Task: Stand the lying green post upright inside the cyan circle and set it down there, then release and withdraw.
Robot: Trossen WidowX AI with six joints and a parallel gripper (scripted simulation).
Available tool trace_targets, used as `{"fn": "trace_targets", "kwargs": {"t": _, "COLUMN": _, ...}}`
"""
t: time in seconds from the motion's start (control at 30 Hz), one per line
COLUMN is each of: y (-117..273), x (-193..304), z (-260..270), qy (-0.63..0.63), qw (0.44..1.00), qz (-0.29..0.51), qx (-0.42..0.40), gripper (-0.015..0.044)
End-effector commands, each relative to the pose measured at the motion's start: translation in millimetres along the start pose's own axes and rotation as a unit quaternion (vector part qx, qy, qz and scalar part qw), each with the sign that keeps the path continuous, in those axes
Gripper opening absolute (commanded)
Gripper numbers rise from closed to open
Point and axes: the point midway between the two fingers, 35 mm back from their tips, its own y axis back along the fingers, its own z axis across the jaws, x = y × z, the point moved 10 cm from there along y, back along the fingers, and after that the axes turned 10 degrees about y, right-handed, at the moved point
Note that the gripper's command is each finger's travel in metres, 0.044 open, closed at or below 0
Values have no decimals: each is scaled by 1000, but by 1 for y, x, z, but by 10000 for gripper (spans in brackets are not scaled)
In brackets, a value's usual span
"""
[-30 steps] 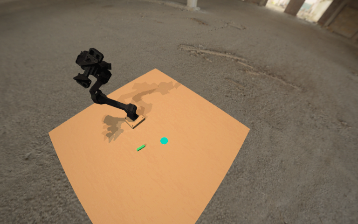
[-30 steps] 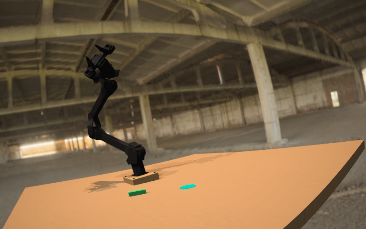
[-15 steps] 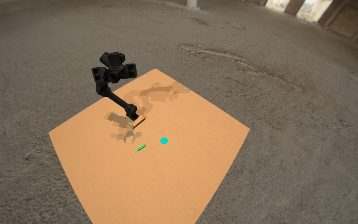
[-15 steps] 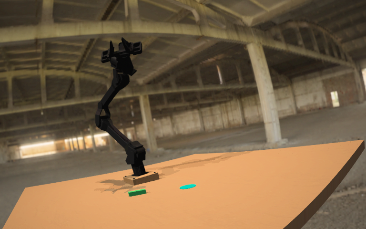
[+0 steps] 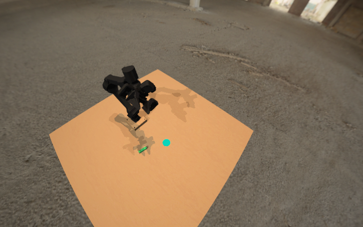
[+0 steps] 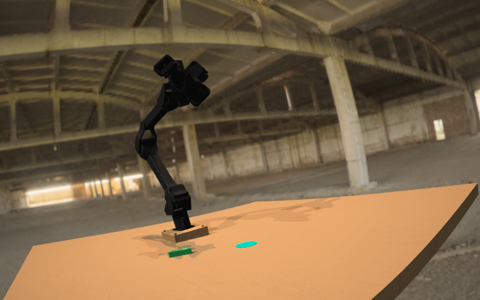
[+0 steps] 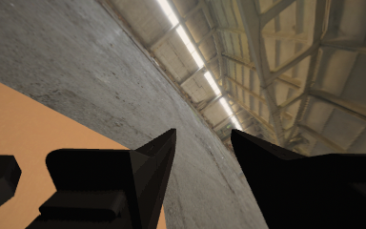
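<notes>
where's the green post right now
In the top view the green post lies flat on the orange table, left of the cyan circle and in front of the arm's base plate.
</notes>
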Motion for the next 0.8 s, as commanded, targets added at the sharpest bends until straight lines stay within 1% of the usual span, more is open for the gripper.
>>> {"fn": "trace_targets", "kwargs": {"t": 0.0, "y": -26, "x": 11, "z": 31, "qy": 109, "qw": 990, "qz": 30, "qx": -88, "gripper": 232}}
{"fn": "trace_targets", "kwargs": {"t": 0.17, "y": -48, "x": 31, "z": 63, "qy": 205, "qw": 958, "qz": 54, "qx": -193, "gripper": 232}}
{"fn": "trace_targets", "kwargs": {"t": 0.33, "y": -63, "x": 56, "z": 92, "qy": 278, "qw": 908, "qz": 71, "qx": -304, "gripper": 232}}
{"fn": "trace_targets", "kwargs": {"t": 0.57, "y": -73, "x": 96, "z": 127, "qy": 335, "qw": 817, "qz": 77, "qx": -463, "gripper": 232}}
{"fn": "trace_targets", "kwargs": {"t": 0.77, "y": -72, "x": 132, "z": 150, "qy": 340, "qw": 726, "qz": 66, "qx": -594, "gripper": 232}}
